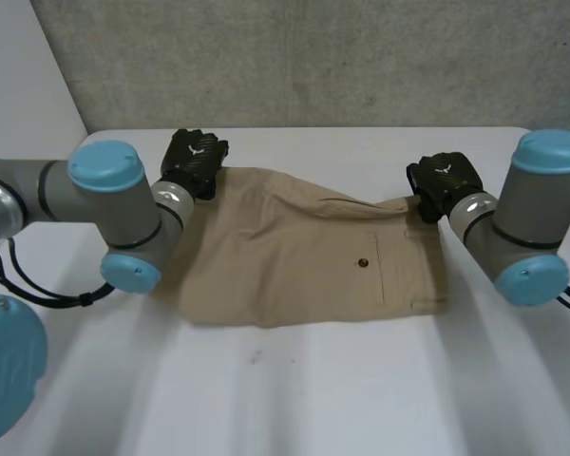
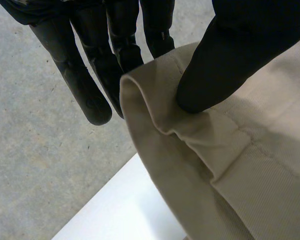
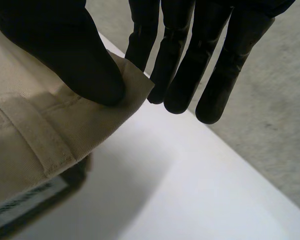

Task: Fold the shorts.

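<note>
Pinching one far corner each, your left hand (image 1: 195, 157) and right hand (image 1: 444, 180) are clamping thumb-to-fingers on one pair of tan shorts (image 1: 304, 256) lying on the white desk (image 1: 361, 399).

head: high, behind, facing down | wrists: very close, facing outward | shared: shorts (image 1: 304, 256) corners

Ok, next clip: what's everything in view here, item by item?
shorts: one, tan, spread mid-table, pocket side up
button: one, dark, on the shorts' pocket
table: one, white, under the shorts
wall: one, grey concrete, behind the table
left arm: one, grey with light-blue caps, left of the shorts
right arm: one, same colours, right of the shorts
left hand: one, black, pinching the shorts' far left corner
right hand: one, black, pinching the far right corner
</note>
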You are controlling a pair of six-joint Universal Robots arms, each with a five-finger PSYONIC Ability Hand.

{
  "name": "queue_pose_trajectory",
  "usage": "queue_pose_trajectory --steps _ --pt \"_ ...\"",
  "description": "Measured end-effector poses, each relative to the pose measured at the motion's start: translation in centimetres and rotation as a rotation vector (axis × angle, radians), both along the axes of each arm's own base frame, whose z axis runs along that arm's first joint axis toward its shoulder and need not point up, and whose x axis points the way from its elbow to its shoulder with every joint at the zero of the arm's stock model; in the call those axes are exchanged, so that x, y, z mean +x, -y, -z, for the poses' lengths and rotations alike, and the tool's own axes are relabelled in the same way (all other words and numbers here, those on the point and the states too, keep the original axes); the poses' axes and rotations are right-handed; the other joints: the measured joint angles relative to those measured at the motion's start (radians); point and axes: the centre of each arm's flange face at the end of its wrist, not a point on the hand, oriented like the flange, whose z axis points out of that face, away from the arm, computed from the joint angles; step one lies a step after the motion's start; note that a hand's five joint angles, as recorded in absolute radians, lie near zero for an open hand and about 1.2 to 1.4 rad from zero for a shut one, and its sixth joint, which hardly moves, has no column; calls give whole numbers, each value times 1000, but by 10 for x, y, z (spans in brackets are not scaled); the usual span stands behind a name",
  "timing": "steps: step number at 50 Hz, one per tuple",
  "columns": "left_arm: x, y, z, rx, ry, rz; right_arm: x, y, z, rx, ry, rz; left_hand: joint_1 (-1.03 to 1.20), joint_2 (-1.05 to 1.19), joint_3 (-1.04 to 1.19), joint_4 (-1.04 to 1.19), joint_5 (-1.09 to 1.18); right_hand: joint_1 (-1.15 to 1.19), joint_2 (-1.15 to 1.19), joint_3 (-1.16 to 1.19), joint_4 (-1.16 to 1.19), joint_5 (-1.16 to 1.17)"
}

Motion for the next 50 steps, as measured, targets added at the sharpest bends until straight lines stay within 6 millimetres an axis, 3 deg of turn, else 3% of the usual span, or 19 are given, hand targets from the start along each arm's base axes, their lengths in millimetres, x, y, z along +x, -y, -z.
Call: queue_pose_trajectory --steps 7,10,12,13,14,15,17,22,26,28,31,36,38,41,43,44,50 --pt "-2 7 19 -8 7 -1 7 7 12 -70 -63 18 -15 -83 -79 -82 -44 0 0 0 0 0" --pt "-3 10 24 -26 0 -4 9 9 17 -79 -80 14 -216 -285 -278 -276 -243 -160 -254 -247 -254 -217" --pt "-3 11 25 -40 -3 -6 10 11 19 -85 -85 14 -439 -502 -494 -485 -453 -160 -254 -247 -254 -217" --pt "-3 11 25 -47 -4 -6 11 12 19 -88 -85 16 -598 -650 -627 -637 -606 -482 -599 -607 -616 -574" --pt "-3 12 25 -59 -4 -7 12 13 18 -91 -84 18 -630 -665 -657 -668 -637 -594 -734 -741 -749 -709" --pt "-4 12 24 -69 -2 -8 12 14 17 -96 -81 22 -811 -855 -846 -860 -832 -699 -886 -891 -901 -858" --pt "-4 12 22 -89 4 -10 12 16 13 -107 -72 30 -870 -944 -934 -945 -919 -737 -944 -962 -960 -920" --pt "-3 9 10 -130 15 -27 12 17 -6 -142 -30 45 -872 -947 -940 -950 -925 -738 -953 -967 -965 -928" --pt "5 -3 -24 -171 2 -75 8 9 -56 -209 84 56 -874 -987 -959 -978 -941 -738 -953 -967 -965 -929" --pt "8 -8 -33 -176 -6 -84 6 6 -67 -219 108 56 -874 -987 -959 -978 -941 -738 -953 -967 -965 -929" --pt "14 -23 -53 -174 -30 -91 -1 -10 -95 -231 145 58 -874 -987 -959 -978 -941 -738 -953 -967 -965 -930" --pt "24 -51 -72 -147 -67 -83 -13 -36 -110 -185 138 65 -874 -987 -959 -978 -941 -738 -953 -967 -965 -930" --pt "29 -63 -76 -128 -82 -80 -17 -46 -108 -143 123 69 -874 -987 -959 -978 -941 -726 -934 -947 -951 -916" --pt "39 -88 -76 -78 -104 -71 -27 -71 -86 7 72 73 -874 -987 -959 -978 -942 -636 -824 -831 -843 -821" --pt "41 -93 -75 -68 -107 -69 -29 -75 -82 35 64 73 -874 -987 -959 -978 -942 -636 -824 -831 -843 -821" --pt "46 -106 -73 -43 -113 -64 -33 -87 -69 107 43 67 -874 -987 -959 -978 -942 -567 -743 -750 -763 -749" --pt "55 -135 -62 19 -109 -53 -42 -111 -35 254 27 15 -899 -990 -977 -985 -942 -365 -498 -515 -527 -521"
